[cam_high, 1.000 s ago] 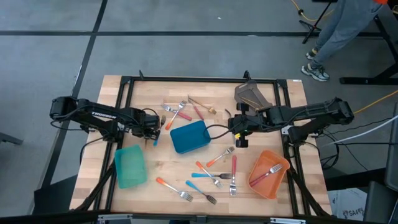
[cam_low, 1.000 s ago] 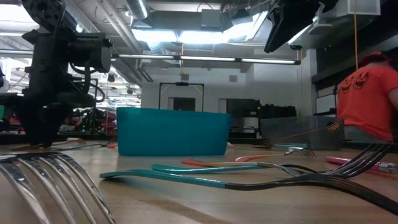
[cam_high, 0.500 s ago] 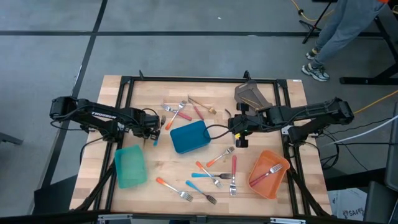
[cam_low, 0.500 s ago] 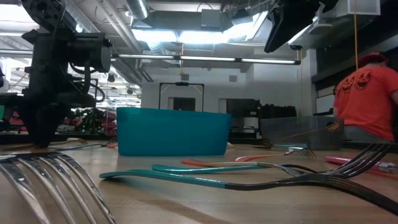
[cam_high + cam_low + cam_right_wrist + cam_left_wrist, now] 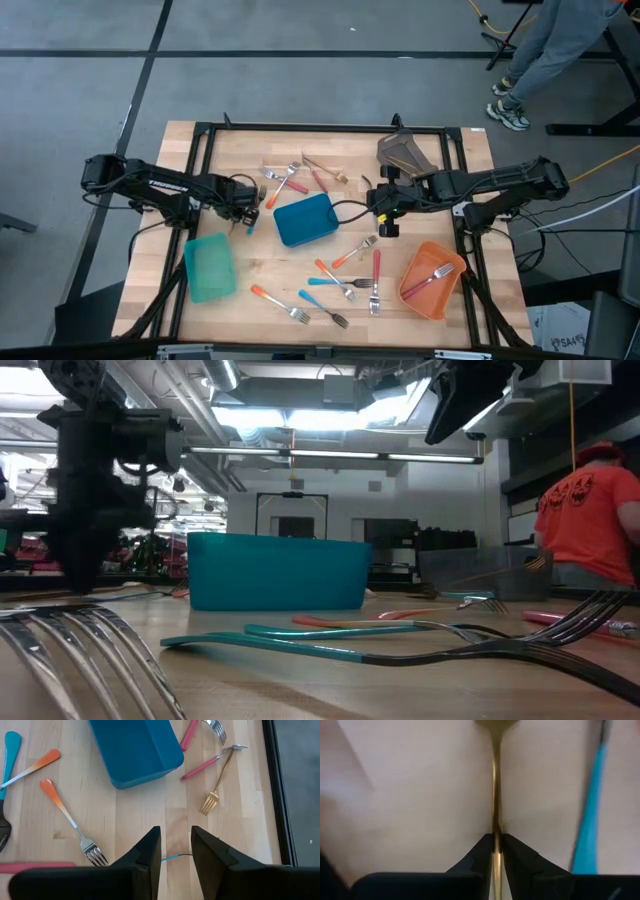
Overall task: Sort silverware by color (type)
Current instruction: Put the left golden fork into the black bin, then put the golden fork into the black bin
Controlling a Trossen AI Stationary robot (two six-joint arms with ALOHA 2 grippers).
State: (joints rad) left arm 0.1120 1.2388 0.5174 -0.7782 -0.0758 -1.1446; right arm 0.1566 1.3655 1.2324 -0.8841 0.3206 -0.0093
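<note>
Gold utensil (image 5: pixel 496 795) pinched by left end effector (image 5: pixel 496 851).

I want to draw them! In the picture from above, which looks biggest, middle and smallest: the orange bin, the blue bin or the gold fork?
1. Blue bin and orange bin: look alike in size.
2. Gold fork: clearly smallest.

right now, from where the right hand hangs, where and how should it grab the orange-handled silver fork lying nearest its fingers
Take the orange-handled silver fork at the thin metal neck between handle and tines, coming straight down, with the right hand turned so its fingers straddle the shaft. The fork lies flat on bare wood with open space on both sides.
</note>
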